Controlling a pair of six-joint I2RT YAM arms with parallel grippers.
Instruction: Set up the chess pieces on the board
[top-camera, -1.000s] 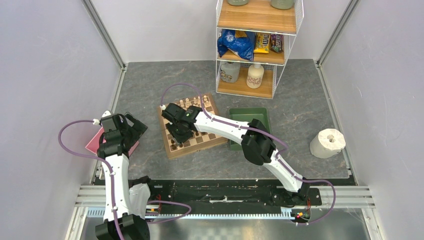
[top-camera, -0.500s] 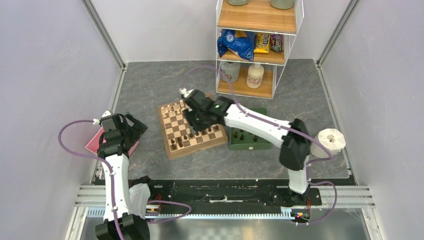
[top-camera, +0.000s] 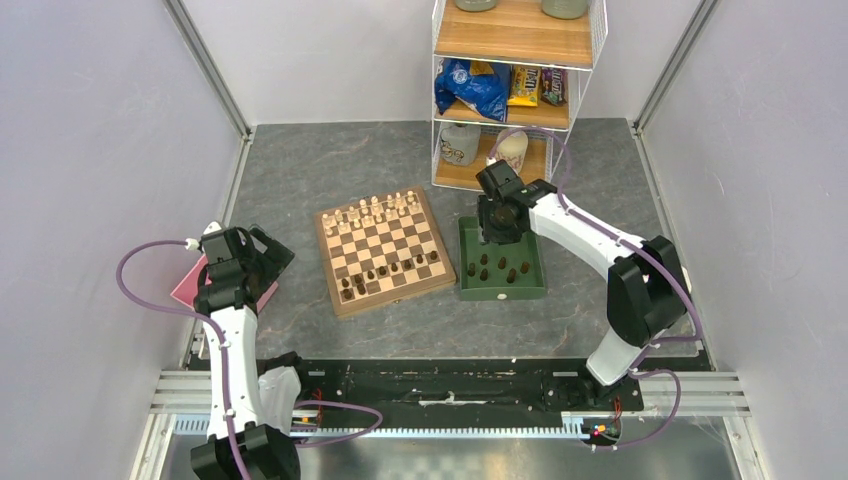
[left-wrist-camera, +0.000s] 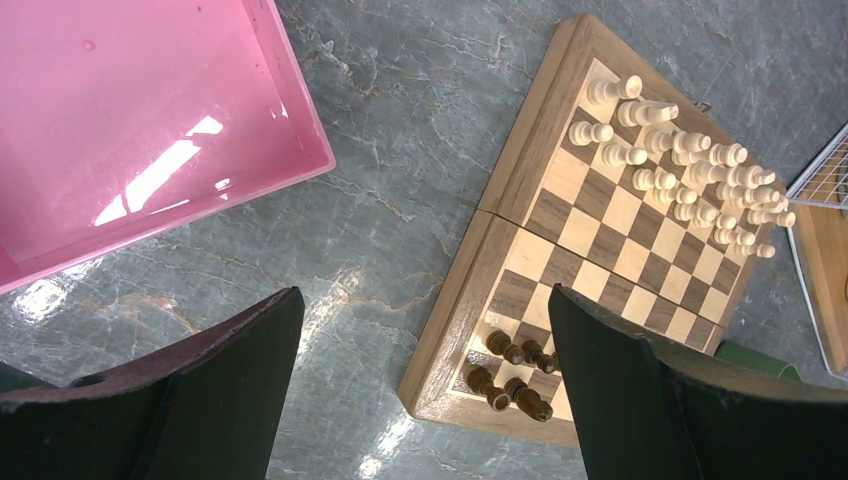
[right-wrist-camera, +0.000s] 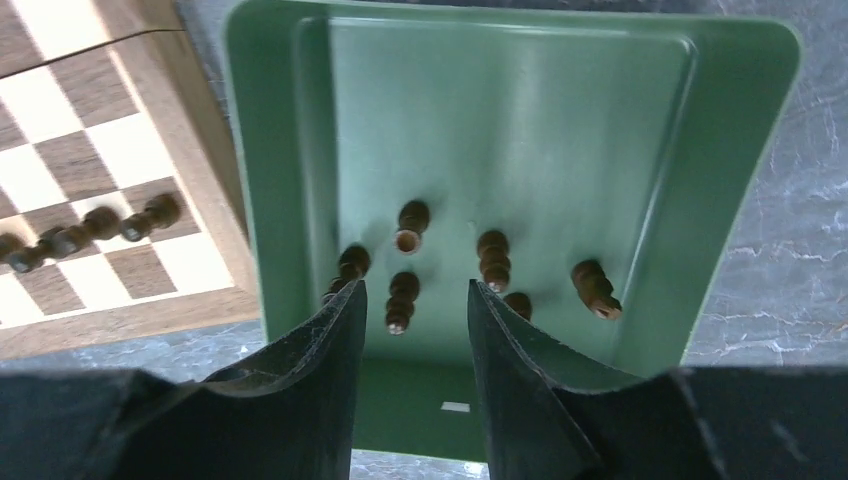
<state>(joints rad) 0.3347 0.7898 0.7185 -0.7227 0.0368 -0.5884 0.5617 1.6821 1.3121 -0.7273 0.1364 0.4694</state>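
Right end effector (right-wrist-camera: 412, 292) hangs over the green tray (right-wrist-camera: 262, 150), fingers partly apart with nothing between them: released, empty. Left end effector (left-wrist-camera: 425, 300) is parked wide open and empty over the tabletop (left-wrist-camera: 400, 130), between the pink tray (left-wrist-camera: 130, 110) and the board (left-wrist-camera: 468, 300). We count about six dark pieces (right-wrist-camera: 411, 225) loose in the green tray, all standing upright. The others already stand on the board's near rows, opposite the pale pieces (left-wrist-camera: 680, 160) lined up at the far side. We expect these chessmen to be light, rigid wood, smooth and round, so they'll likely roll or squirt out if pinched off-centre. We'd take the one nearest the fingers across its narrow waist, jaws square to its long axis, and close gently. Neighbours sit near, so we'd come straight down. Main risk we see: it tips when set upright on its square.
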